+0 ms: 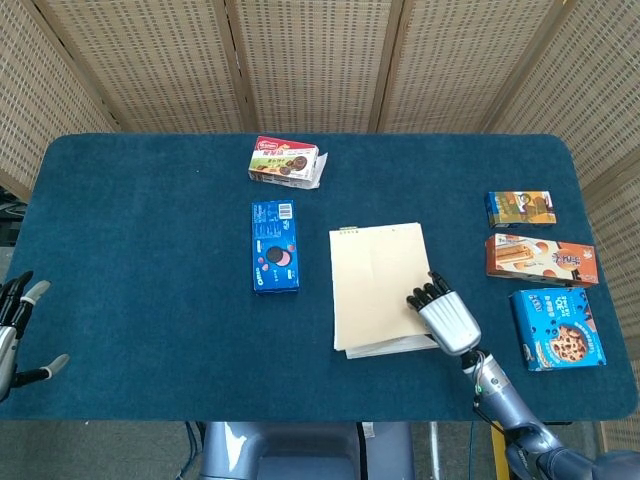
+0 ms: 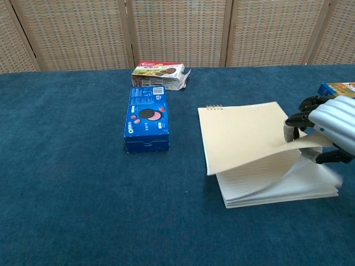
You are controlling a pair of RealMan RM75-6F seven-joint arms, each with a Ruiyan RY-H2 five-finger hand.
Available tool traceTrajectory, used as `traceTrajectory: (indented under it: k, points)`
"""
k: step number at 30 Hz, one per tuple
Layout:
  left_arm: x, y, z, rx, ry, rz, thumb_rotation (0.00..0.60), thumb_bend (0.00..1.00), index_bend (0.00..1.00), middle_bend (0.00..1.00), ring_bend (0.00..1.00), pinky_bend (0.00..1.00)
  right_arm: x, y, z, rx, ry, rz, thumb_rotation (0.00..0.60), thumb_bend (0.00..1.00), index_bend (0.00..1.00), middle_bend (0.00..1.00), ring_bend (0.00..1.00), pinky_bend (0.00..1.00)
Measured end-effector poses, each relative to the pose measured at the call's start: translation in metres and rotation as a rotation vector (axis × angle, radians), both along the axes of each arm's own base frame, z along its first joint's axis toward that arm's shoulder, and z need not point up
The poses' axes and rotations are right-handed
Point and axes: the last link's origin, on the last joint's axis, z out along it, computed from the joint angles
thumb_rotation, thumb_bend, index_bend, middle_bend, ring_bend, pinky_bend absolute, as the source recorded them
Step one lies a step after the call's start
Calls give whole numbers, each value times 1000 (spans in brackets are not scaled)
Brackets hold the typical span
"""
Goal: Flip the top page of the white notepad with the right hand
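The white notepad (image 1: 375, 285) (image 2: 266, 183) lies in the middle right of the blue table. Its cream top page (image 2: 244, 138) is lifted and curled toward the bound edge, baring the lined sheets below. My right hand (image 1: 447, 318) (image 2: 327, 124) grips the raised right edge of that page, fingers curled over it and thumb under it. My left hand (image 1: 18, 325) hangs at the table's near left edge with its fingers apart and nothing in it; the chest view does not show it.
A blue Oreo box (image 1: 275, 246) (image 2: 147, 117) lies left of the notepad and a red-topped cookie box (image 1: 286, 162) (image 2: 160, 75) behind it. Three snack boxes (image 1: 540, 260) line the right side, the nearest a blue one (image 1: 557, 328) close to my right hand.
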Motion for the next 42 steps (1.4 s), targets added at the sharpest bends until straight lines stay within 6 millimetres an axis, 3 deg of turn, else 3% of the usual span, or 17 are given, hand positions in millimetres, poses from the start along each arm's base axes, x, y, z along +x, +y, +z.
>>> traceTrajectory:
  k: [8, 13, 21, 30, 37, 42]
  points:
    - [0, 0, -1, -3, 2, -2, 600, 0, 0, 0, 0, 0, -11, 2, 6, 72, -49, -3, 600, 774, 662, 590, 495, 292]
    - [1, 0, -2, -10, 4, -3, 600, 0, 0, 0, 0, 0, -23, 9, 19, 131, -61, 3, 600, 775, 663, 591, 495, 292]
    - [1, 0, -2, -12, 4, -3, 600, 0, 0, 0, 0, 0, -38, 35, 46, 211, -70, 24, 600, 775, 666, 593, 495, 292]
    - [2, -1, -3, -15, 6, -5, 600, 0, 0, 0, 0, 0, -41, 61, 65, 242, -80, 50, 600, 775, 668, 596, 494, 292]
    - [2, 0, -5, -20, 10, -2, 600, 0, 0, 0, 0, 0, -30, 59, 69, 261, -191, 8, 600, 775, 668, 596, 494, 292]
    - [2, 2, -6, -28, 14, 2, 600, 0, 0, 0, 0, 0, -17, 35, 75, 240, -299, -99, 600, 775, 668, 596, 495, 292]
